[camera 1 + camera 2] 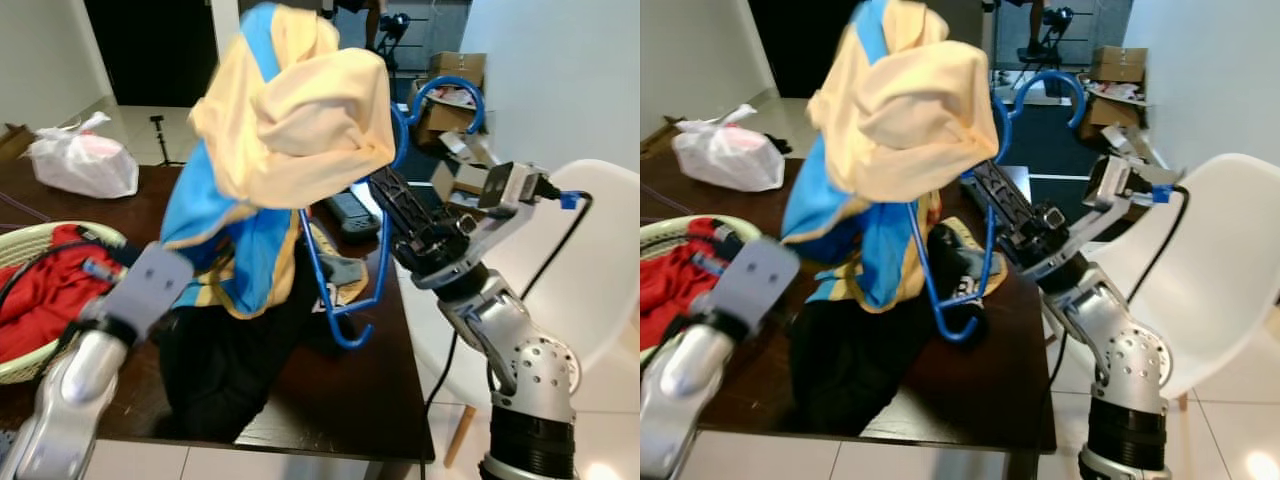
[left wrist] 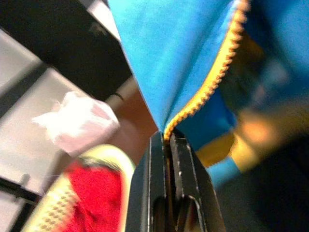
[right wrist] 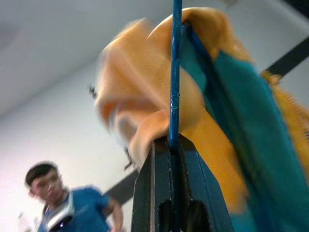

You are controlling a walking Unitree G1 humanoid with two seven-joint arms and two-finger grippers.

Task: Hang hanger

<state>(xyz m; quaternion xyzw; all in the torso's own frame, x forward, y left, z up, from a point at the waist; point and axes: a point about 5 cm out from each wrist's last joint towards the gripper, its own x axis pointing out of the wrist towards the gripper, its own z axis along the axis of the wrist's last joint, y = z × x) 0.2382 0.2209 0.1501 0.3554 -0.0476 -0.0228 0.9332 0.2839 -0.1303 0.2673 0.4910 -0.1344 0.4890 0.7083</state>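
A blue plastic hanger (image 1: pixel 345 335) is held up over the table, its hook (image 1: pixel 450 90) pointing to the right. A yellow and blue garment (image 1: pixel 290 120) is bunched over it. My right gripper (image 3: pixel 171 142) is shut on a thin bar of the hanger, just under the yellow cloth; its black fingers (image 1: pixel 400 205) reach in from the right. My left gripper (image 2: pixel 166 137) is shut on the garment's blue edge with the orange trim, at its lower left. In the eye views my left wrist (image 1: pixel 150 280) sits against the hanging blue cloth, its grey plate hiding the fingers.
Dark wooden table (image 1: pixel 330 400) holds a black garment (image 1: pixel 220 360), a woven basket (image 1: pixel 40 238) of red clothes at left, a white plastic bag (image 1: pixel 85 160) and a black device (image 1: pixel 350 215). White chair (image 1: pixel 600 260) stands at right, cardboard boxes (image 1: pixel 455 70) behind. A person (image 3: pixel 53 203) stands nearby.
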